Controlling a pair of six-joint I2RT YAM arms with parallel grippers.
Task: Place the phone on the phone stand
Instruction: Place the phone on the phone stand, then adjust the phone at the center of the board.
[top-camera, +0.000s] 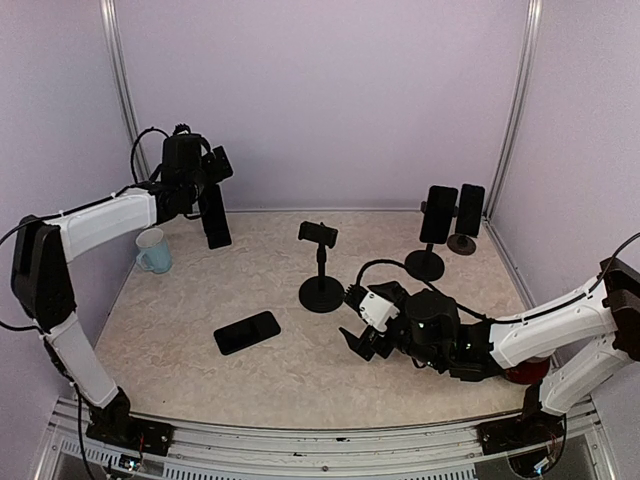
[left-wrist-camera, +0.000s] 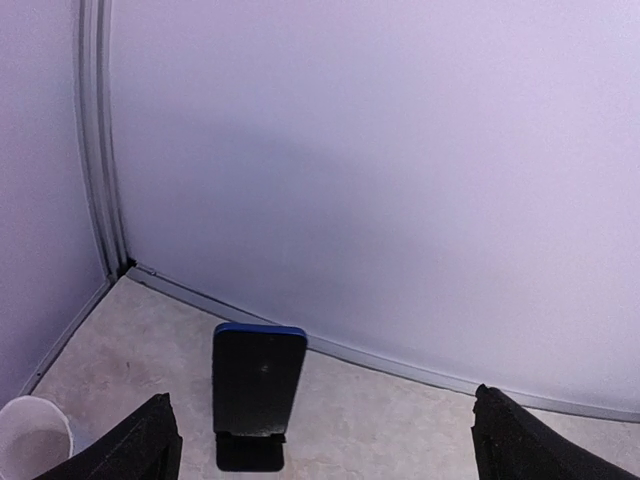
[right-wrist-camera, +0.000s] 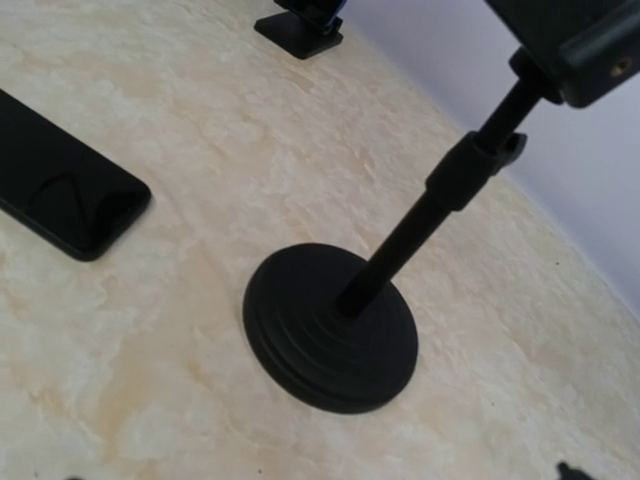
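Observation:
A black phone (top-camera: 246, 332) lies flat on the table left of centre; its end shows in the right wrist view (right-wrist-camera: 62, 196). The empty phone stand (top-camera: 320, 268), with a round black base (right-wrist-camera: 331, 327), a pole and a clamp on top (right-wrist-camera: 578, 38), stands at the table's centre. My right gripper (top-camera: 357, 327) is open and empty, low over the table just right of the stand's base. My left gripper (top-camera: 216, 168) is raised at the back left, wide open and empty, above a blue-edged phone (left-wrist-camera: 258, 378) that leans on a small stand.
A light blue mug (top-camera: 153, 250) stands at the left edge, also in the left wrist view (left-wrist-camera: 30, 441). Two more phones on stands (top-camera: 438, 216) (top-camera: 468, 211) are at the back right. A red object (top-camera: 524, 373) lies under the right arm. Walls close in on three sides.

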